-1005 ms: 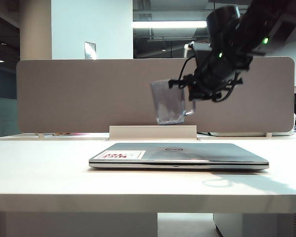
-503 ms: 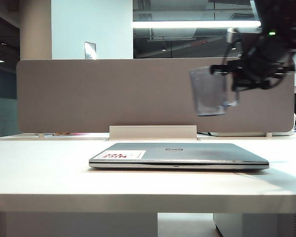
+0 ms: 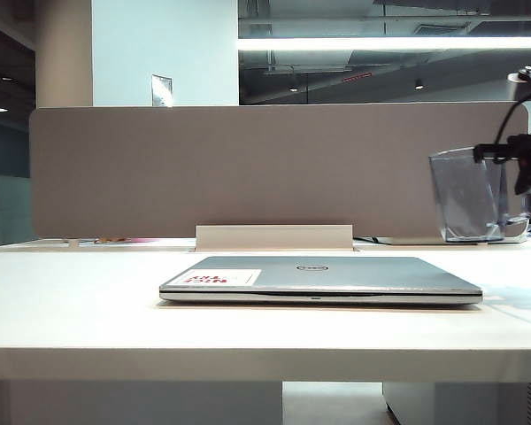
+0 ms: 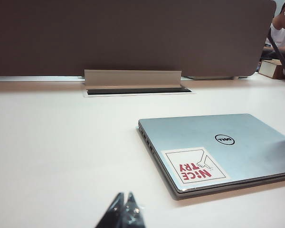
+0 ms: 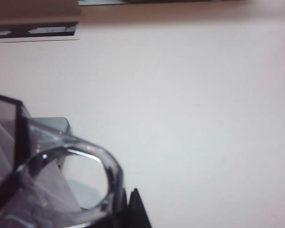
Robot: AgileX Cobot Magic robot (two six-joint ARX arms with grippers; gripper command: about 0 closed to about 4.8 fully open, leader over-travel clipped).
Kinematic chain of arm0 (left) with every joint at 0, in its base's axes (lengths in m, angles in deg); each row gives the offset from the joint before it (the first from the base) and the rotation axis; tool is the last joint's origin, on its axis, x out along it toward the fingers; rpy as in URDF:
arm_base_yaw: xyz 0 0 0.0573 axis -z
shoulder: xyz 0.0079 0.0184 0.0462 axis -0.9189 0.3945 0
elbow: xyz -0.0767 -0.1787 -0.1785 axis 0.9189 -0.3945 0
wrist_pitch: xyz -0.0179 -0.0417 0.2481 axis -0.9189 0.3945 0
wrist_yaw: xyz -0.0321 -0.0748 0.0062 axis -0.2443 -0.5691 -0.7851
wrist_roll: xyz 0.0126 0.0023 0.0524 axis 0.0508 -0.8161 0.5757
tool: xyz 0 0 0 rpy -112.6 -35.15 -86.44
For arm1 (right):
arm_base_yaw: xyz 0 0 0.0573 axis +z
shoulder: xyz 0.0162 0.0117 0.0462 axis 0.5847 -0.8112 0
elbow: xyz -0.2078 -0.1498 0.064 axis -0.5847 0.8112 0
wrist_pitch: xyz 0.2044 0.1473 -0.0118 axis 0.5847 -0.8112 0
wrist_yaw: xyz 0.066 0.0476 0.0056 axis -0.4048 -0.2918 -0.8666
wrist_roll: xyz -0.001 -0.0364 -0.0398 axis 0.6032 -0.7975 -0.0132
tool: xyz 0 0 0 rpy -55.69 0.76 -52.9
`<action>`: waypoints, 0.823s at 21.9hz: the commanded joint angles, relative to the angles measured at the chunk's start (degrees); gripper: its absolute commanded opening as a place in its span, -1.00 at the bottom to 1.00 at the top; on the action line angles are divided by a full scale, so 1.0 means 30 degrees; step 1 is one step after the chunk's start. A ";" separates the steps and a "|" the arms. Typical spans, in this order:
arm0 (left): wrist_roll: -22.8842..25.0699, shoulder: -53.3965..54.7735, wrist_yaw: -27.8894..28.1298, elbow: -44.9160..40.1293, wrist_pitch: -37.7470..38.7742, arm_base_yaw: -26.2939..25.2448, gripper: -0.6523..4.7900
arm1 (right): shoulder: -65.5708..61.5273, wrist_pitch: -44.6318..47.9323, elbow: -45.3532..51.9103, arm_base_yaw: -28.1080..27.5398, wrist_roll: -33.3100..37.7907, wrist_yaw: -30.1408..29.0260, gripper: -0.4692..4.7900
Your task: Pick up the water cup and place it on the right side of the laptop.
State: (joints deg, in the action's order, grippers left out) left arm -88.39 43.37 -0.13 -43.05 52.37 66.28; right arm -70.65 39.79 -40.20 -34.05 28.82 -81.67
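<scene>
Your right gripper (image 3: pixel 513 168), clamped on the clear faceted plastic water cup (image 3: pixel 467 197), has swung right past the closed silver-grey laptop (image 3: pixel 323 276); lower next. Left gripper (image 4: pixel 124 209) idle, clenched.

White desk (image 3: pixel 88 310), grey partition (image 3: pixel 203 168) behind — ceiling strip light (image 3: pixel 389 42) overhead

The right gripper (image 3: pixel 513 164) clamps the water cup (image 3: pixel 467 197) at the far right edge, upright above the tabletop (image 3: pixel 88 310). The closed laptop (image 3: pixel 320 279) lies flat at centre, well apart.

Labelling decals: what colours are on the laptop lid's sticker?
The sticker on the laptop is white with red lettering, clearest in the left wrist view.
</scene>
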 commanded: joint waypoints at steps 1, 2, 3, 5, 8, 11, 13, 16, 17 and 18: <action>-0.0066 0.0007 -0.0117 0.0087 -0.0211 0.0022 -0.78 | 0.0109 0.1392 0.0488 -0.0546 0.0131 -0.0590 -0.85; -0.0058 0.0007 -0.0117 0.0087 -0.0211 0.0022 -0.78 | 0.0102 0.1486 0.0590 -0.0692 0.0131 -0.0678 -0.85; -0.0058 0.0007 -0.0117 0.0087 -0.0204 0.0022 -0.78 | 0.0066 0.1450 0.0627 -0.0801 0.0124 -0.0670 -0.85; -0.0058 0.0007 -0.0117 0.0087 -0.0204 0.0022 -0.78 | -0.0153 0.1472 0.0634 -0.1166 0.0124 -0.0707 -0.85; -0.0058 0.0007 -0.0109 0.0087 -0.0197 0.0022 -0.78 | -0.0692 0.1734 0.0648 -0.1851 0.0328 -0.1515 -0.85; -0.0058 0.0007 -0.0109 0.0087 -0.0189 0.0022 -0.78 | -0.1268 0.1989 0.0648 -0.1909 0.0561 -0.1829 -0.85; -0.0058 0.0007 -0.0109 0.0087 -0.0197 0.0022 -0.78 | -0.1676 0.2346 0.0648 -0.1887 0.0568 -0.1843 -0.85; -0.0058 0.0007 -0.0117 0.0087 -0.0197 0.0022 -0.78 | -0.2208 0.2754 0.0648 -0.1872 0.0568 -0.1858 -0.85; -0.0058 0.0007 -0.0117 0.0087 -0.0197 0.0022 -0.78 | -0.2448 0.2827 0.0648 -0.1887 0.0568 -0.1836 -0.85; -0.0058 0.0007 -0.0109 0.0087 -0.0197 0.0022 -0.78 | -0.2674 0.2994 0.0648 -0.1909 0.0554 -0.1836 -0.85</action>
State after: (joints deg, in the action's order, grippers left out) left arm -88.39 43.37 -0.15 -43.05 52.39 66.28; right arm -78.50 46.36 -37.99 -39.69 30.26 -87.11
